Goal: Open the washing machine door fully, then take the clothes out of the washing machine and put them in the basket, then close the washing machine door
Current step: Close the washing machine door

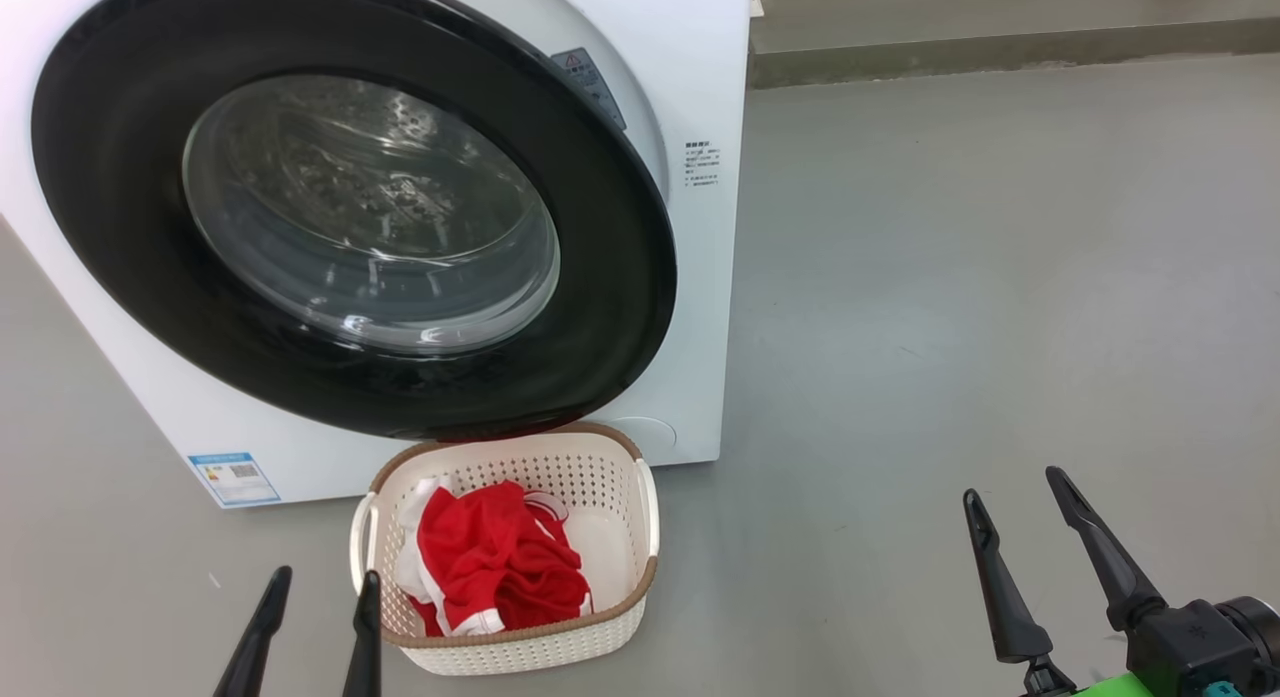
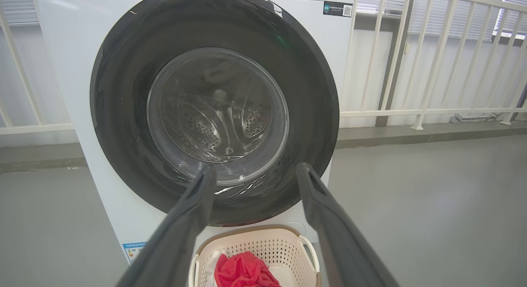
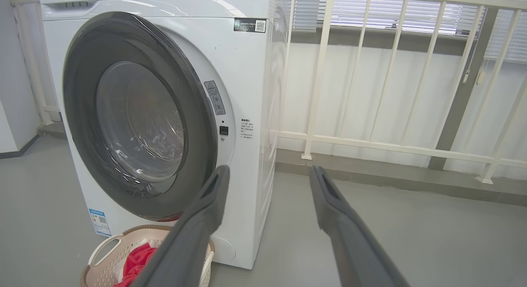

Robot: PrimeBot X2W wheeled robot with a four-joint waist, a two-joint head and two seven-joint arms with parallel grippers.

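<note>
Well, my left fingers [image 1: 366, 617] and right fingers [image 1: 1000, 577] stand spread, empty. Ahead of the left ones is the washing machine door [image 1: 350, 207]: rigid, glossy, probably slippery, so I'd press its black rim, not the glass. Soft red clothes [image 1: 500, 562] lie in the basket [image 1: 540, 477] beside them.

Washing machine [image 1: 700, 277]: top and left side cut off by the frame in the head view. Door [image 1: 600, 277]: rim clipped at the top there; latched or not, can't tell. Drum [image 2: 214, 126]: seen only through the glass, warped by glare. Blue label [image 1: 233, 478], warning sticker [image 1: 590, 82] and small print [image 1: 703, 165]: too small to read. Basket [image 1: 520, 657]: far rim meets the door's lower edge in the head view, touching or apart unclear; cut by the bottom edge in both wrist views. Clothes [image 1: 500, 562]: underside hidden by the basket wall. Left gripper [image 1: 326, 575]: finger ends only, rest off frame. Right gripper [image 1: 1012, 484]: body cut at the corner.
</note>
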